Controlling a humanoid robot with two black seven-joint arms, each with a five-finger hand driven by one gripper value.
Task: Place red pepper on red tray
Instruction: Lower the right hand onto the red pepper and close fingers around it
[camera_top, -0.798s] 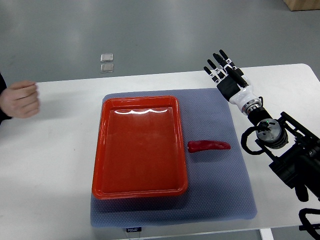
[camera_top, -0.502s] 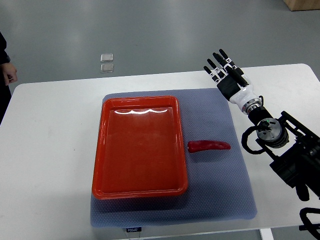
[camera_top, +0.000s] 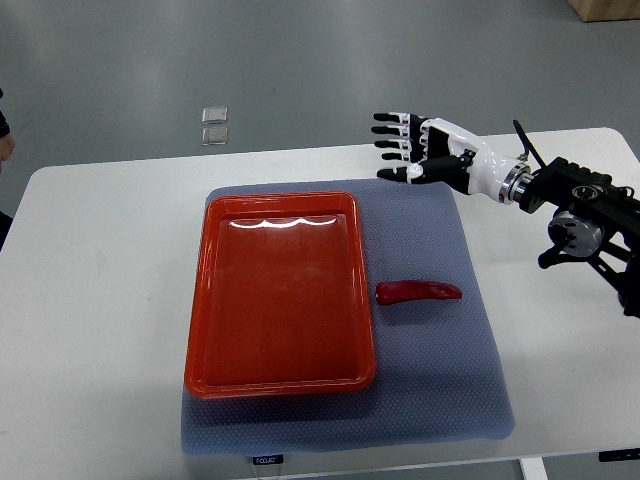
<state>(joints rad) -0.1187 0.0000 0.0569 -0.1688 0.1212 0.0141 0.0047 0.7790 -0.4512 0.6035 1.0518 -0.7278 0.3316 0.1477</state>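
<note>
A red pepper (camera_top: 419, 292) lies on the grey mat (camera_top: 440, 370), just right of the red tray (camera_top: 281, 294). The tray holds nothing. My right hand (camera_top: 408, 148) hovers over the mat's far edge, well beyond the pepper and up from it in the picture. Its fingers are spread and point left, and it holds nothing. Its arm (camera_top: 570, 205) comes in from the right edge. My left arm is out of view.
The white table (camera_top: 100, 330) carries the mat and tray. A person's hand (camera_top: 4, 145) shows at the far left edge, off the table. Two small square plates (camera_top: 213, 125) lie on the floor beyond the table.
My right hand has swung left and turned, from pointing away near the table's far right to pointing left above the mat's far edge. The person's hand has drawn back from the table.
</note>
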